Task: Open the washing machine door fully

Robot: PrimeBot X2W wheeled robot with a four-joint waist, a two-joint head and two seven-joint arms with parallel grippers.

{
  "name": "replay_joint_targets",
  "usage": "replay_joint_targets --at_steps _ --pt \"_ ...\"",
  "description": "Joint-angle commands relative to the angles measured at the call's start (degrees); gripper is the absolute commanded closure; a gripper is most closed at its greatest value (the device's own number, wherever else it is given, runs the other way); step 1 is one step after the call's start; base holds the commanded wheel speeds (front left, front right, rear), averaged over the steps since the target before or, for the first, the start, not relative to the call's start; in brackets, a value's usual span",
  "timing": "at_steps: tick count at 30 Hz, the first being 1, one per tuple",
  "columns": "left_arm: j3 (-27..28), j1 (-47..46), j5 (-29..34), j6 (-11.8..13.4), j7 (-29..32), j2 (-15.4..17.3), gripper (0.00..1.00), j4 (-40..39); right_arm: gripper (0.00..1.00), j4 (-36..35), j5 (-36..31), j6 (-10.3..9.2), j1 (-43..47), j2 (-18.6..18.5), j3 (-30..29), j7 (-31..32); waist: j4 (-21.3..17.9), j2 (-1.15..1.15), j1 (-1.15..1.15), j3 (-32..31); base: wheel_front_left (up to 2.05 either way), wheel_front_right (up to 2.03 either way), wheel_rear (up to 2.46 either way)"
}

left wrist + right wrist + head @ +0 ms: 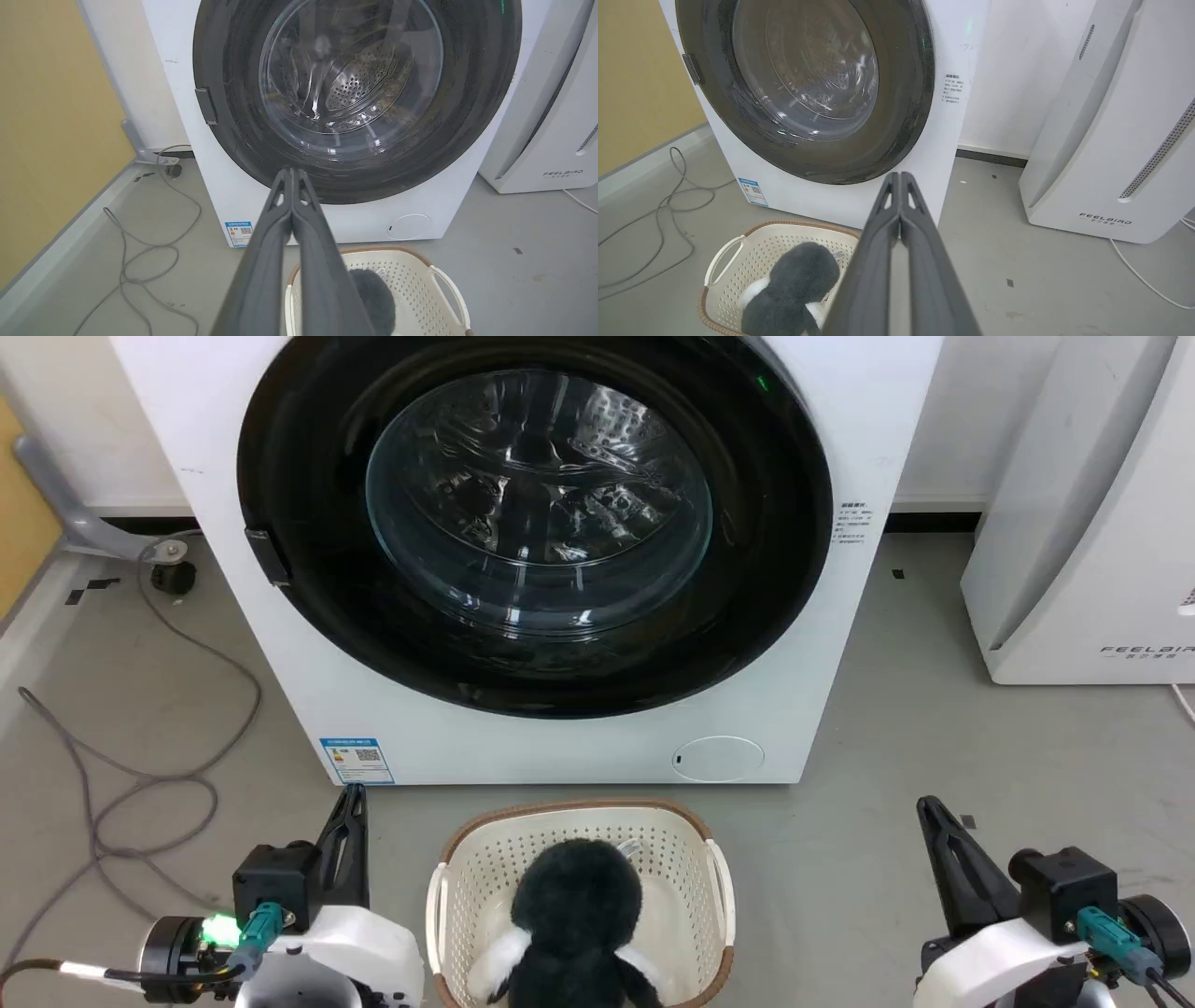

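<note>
The white washing machine point(233, 411) stands straight ahead, its round glossy black door point(766, 551) lying flat against the front with the clear glass bowl point(537, 499) at its centre. A small black handle tab point(266, 555) sits on the door's left rim, also visible as the tab point(206, 105) in the left wrist view and the tab point(692, 69) in the right wrist view. My left gripper point(353, 795) is low at the left, shut and empty, its tips point(292, 171) pressed together short of the machine. My right gripper point(927, 805) is low at the right, shut and empty, well back from the door point(920, 93).
A cream laundry basket point(719, 877) holding a black-and-white plush toy point(574, 915) sits on the floor between my arms. A white FEELBIRD appliance point(1092, 523) stands at the right. Grey cables point(140, 775) loop over the floor at the left, beside a yellow wall point(46, 116).
</note>
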Motion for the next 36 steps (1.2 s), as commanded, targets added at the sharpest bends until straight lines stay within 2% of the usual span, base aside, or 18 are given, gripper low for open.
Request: replay_joint_targets --at_steps 1,31,32,33,34,36 --pt "-0.1 0.9 0.5 0.2 0.3 -0.1 1.0 -0.4 1.0 0.3 -0.5 0.05 -0.8 0.1 0.1 0.3 0.0 0.0 0.0 0.0 0.0 0.0 0.0" --pt "-0.1 0.9 0.5 0.2 0.3 -0.1 1.0 -0.4 1.0 0.3 -0.5 0.05 -0.8 0.1 0.1 0.3 0.0 0.0 0.0 0.0 0.0 0.0 0.0" --pt "-0.1 0.0 0.4 0.0 0.3 -0.1 0.0 -0.2 0.0 0.2 -0.1 0.0 0.0 0.0 0.1 0.2 0.0 0.0 0.0 0.0 0.0 0.0 0.0" --pt "-0.1 0.0 0.4 0.0 0.3 -0.1 1.0 -0.1 1.0 0.2 0.0 0.0 0.0 0.0 0.1 0.1 0.0 0.0 0.0 0.0 0.0 0.0 0.0" --pt "-0.1 0.0 0.4 0.0 0.3 -0.1 0.0 -0.1 0.0 0.2 0.0 0.0 0.0 0.0 0.1 0.1 0.0 0.0 0.0 0.0 0.0 0.0 0.0" --pt "-0.1 0.0 0.3 0.1 0.2 -0.1 0.0 -0.1 0.0 0.1 0.1 0.0 0.0 0.0 0.0 0.1 0.0 0.0 0.0 0.0 0.0 0.0 0.0"
